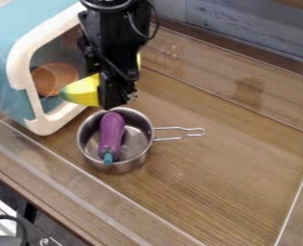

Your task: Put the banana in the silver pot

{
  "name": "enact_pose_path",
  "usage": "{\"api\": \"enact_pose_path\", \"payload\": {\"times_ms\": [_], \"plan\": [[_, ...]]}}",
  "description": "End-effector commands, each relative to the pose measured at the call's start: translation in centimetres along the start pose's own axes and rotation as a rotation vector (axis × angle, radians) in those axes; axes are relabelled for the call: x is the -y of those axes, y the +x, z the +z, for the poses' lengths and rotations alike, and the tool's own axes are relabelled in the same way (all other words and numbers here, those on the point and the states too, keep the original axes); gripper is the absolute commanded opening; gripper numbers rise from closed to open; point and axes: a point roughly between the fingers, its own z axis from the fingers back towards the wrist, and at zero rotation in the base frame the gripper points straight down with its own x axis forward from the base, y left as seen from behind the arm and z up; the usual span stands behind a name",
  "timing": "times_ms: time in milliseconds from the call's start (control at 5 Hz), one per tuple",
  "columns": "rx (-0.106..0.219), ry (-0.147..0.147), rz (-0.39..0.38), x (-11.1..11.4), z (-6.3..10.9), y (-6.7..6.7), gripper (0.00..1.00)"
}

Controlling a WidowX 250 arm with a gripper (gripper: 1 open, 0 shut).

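The yellow banana [83,91] hangs in my black gripper [109,91], which is shut on it. It sits just above and to the left of the silver pot [138,152], near the pot's far-left rim. The pot stands on the wooden table with its thin wire handle [180,133] pointing right. A purple eggplant [110,135] lies inside the pot. Only the banana's left part and a bit at the right show; the rest is behind my fingers.
A toy microwave [32,58] in teal and cream stands at the left with its door open and an orange bowl [54,79] inside. A clear wall [25,163] edges the table's front and right.
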Motion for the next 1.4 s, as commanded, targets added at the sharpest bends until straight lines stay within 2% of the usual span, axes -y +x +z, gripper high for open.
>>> {"api": "enact_pose_path", "payload": {"times_ms": [0, 1000, 1200], "plan": [[0.033, 0.016, 0.020, -0.50, 0.62, 0.00, 0.00], [0.049, 0.014, 0.057, -0.98, -0.02, 0.11, 0.00], [0.053, 0.012, 0.048, -0.44, -0.04, 0.22, 0.00]]}}
